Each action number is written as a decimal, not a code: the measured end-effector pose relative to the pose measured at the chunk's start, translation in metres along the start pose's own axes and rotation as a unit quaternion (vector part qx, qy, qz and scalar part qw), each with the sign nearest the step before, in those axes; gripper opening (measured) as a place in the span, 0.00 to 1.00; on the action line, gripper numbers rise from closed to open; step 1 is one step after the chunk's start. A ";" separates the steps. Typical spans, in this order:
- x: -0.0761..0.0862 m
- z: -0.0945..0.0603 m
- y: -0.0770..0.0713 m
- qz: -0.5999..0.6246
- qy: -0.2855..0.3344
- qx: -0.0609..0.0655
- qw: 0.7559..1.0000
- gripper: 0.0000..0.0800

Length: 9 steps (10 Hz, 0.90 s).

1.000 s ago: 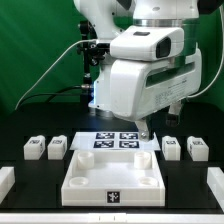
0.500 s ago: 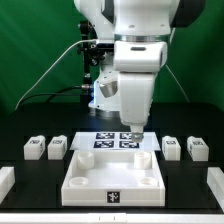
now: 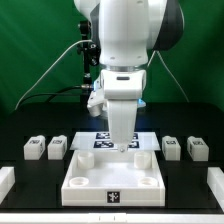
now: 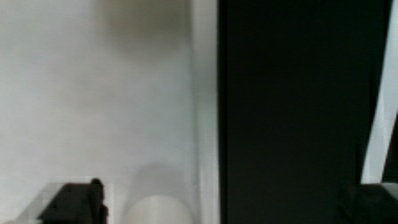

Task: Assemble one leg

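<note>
Four small white legs stand on the black table, two at the exterior view's left (image 3: 33,148) (image 3: 57,147) and two at its right (image 3: 172,147) (image 3: 197,149). The big white tray-like piece (image 3: 80,170) lies in the middle at the front. My gripper (image 3: 122,148) hangs low over that piece's far edge, between the two pairs of legs, touching none. In the wrist view my gripper (image 4: 226,205) is open and empty, its dark fingertips (image 4: 75,203) wide apart over a plain white surface beside black table. No leg shows there.
The marker board (image 3: 100,141) lies just behind the tray-like piece, partly hidden by my arm. White parts sit at the front corners, one at the exterior view's left (image 3: 5,180) and one at its right (image 3: 215,181). A green curtain and cables are behind.
My arm has swung toward the exterior view's left and turned. The gripper moved from over the marker board's right side to the tray-like piece's far edge. No part has moved.
</note>
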State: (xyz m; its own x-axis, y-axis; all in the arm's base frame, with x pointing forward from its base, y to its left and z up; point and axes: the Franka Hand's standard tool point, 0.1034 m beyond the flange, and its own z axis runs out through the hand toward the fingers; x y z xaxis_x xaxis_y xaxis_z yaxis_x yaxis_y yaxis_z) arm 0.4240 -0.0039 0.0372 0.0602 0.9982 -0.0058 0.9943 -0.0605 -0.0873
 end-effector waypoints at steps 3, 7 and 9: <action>-0.012 0.024 -0.007 0.006 0.008 -0.004 1.000 0.78; -0.012 0.025 -0.008 0.006 0.008 -0.004 1.000 0.20; -0.012 0.024 -0.007 0.006 0.008 -0.007 1.000 0.08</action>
State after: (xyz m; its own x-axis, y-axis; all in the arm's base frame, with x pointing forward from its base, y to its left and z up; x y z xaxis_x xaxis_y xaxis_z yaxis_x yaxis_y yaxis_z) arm 0.4147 -0.0155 0.0140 0.0738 0.9972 0.0099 0.9946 -0.0729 -0.0739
